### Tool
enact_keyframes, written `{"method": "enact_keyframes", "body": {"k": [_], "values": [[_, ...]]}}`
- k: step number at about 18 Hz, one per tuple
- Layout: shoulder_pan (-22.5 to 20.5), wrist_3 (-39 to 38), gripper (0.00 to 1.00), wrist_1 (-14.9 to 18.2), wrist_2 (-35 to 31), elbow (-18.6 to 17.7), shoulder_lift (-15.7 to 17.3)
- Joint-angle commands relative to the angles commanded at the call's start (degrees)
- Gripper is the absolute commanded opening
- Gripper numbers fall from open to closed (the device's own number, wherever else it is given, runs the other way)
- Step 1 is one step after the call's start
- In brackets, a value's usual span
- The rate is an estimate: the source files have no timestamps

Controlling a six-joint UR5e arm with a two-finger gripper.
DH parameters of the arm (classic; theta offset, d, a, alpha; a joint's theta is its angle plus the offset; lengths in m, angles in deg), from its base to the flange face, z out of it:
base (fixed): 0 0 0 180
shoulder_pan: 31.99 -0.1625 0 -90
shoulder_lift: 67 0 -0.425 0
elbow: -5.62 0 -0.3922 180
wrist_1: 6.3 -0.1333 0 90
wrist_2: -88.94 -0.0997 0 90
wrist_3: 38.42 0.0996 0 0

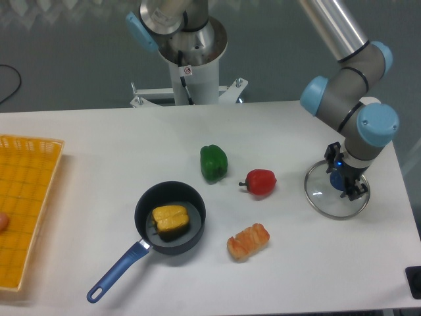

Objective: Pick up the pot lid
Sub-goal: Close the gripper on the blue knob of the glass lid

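Where the worktop (131,158) nears its right side, we list one clear pot lid (320,192), lying flat, blue knob (337,180) up. Item: one pincer (345,172), fingers spread, over the lid; the knob seems to sit between the tips, though the arm crowds our view. Also: red pepper (262,182), left of the lid; green pepper (214,162), farther left; black pan (148,191), yellow item (171,218) inside.

Clear shine, dark matt

The round transparent pot lid (321,195) at right looks smooth and glassy. Lower left, the round black pan (164,251) looks matt inside. At the left edge, the yellow slatted crate (39,178) looks like plastic.
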Motion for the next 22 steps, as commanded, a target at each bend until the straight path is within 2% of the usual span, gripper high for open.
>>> {"method": "enact_keyframes", "body": {"k": [15,22], "values": [[0.0,-0.4,0.64,0.0,-0.2,0.0,0.0],[0.2,-0.6,0.63,-0.3,-0.4,0.0,0.0]]}}
